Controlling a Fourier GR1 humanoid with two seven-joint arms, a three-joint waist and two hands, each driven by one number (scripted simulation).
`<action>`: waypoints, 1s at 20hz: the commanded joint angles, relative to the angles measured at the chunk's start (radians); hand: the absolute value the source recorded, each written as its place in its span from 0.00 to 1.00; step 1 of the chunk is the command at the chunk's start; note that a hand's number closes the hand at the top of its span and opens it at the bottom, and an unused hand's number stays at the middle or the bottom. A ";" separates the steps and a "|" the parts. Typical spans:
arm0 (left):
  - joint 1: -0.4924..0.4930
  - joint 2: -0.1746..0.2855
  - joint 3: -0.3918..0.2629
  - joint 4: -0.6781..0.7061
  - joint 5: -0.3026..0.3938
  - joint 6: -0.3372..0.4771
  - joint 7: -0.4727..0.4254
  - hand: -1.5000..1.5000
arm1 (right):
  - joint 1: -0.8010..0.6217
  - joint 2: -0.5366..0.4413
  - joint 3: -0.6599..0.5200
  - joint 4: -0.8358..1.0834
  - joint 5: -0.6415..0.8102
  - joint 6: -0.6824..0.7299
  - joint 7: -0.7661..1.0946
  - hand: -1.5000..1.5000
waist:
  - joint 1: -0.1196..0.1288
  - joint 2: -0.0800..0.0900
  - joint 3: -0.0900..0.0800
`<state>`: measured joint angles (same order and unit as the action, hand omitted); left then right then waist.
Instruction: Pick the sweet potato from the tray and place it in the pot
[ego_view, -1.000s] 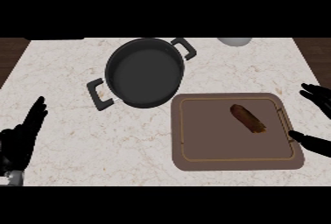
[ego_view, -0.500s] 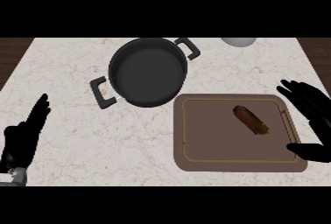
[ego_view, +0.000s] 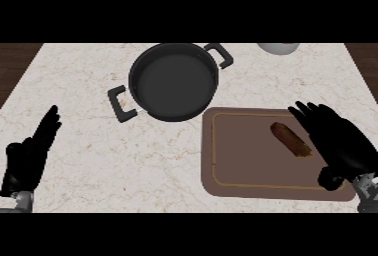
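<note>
A brown sweet potato (ego_view: 290, 140) lies on the brown tray (ego_view: 244, 170), in its right half. The black pot (ego_view: 173, 82) stands up and left of the tray, its two handles sticking out at lower left and upper right. My right hand (ego_view: 338, 146) hovers over the tray's right edge, just right of the sweet potato, fingers straight and spread, thumb low; it holds nothing. My left hand (ego_view: 29, 155) rests open at the left edge, fingers up.
A pale bowl (ego_view: 278, 47) shows partly at the counter's far edge, up and right of the pot. The marble counter (ego_view: 111, 150) runs between the left hand and the tray. Dark wood floor shows past both far corners.
My right hand has moved left from the right edge over the tray's right rim, closing on the sweet potato. The left hand, pot and sweet potato have stayed put.
</note>
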<state>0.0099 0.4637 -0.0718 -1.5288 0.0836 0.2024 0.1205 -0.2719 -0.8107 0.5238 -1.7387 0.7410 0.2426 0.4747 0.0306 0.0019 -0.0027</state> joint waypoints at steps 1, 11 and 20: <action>-0.016 -0.019 0.004 0.039 -0.018 0.003 -0.005 0.50 | -0.122 0.112 0.036 0.017 -0.008 0.222 0.165 0.00 | -0.014 0.000 0.001; 0.024 -0.045 0.063 0.029 -0.027 -0.047 -0.034 0.50 | -0.114 0.299 0.081 0.168 0.166 0.289 0.201 0.00 | -0.026 -0.002 0.003; 0.093 -0.051 0.106 -0.079 -0.053 -0.092 -0.001 0.50 | -0.192 0.401 0.010 0.412 0.295 0.276 0.111 0.00 | -0.020 -0.002 0.003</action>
<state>0.0464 0.4120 0.0159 -1.5298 0.0305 0.1308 0.1067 -0.4502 -0.4368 0.5578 -1.4212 0.9867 0.5361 0.6230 0.0076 0.0003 -0.0001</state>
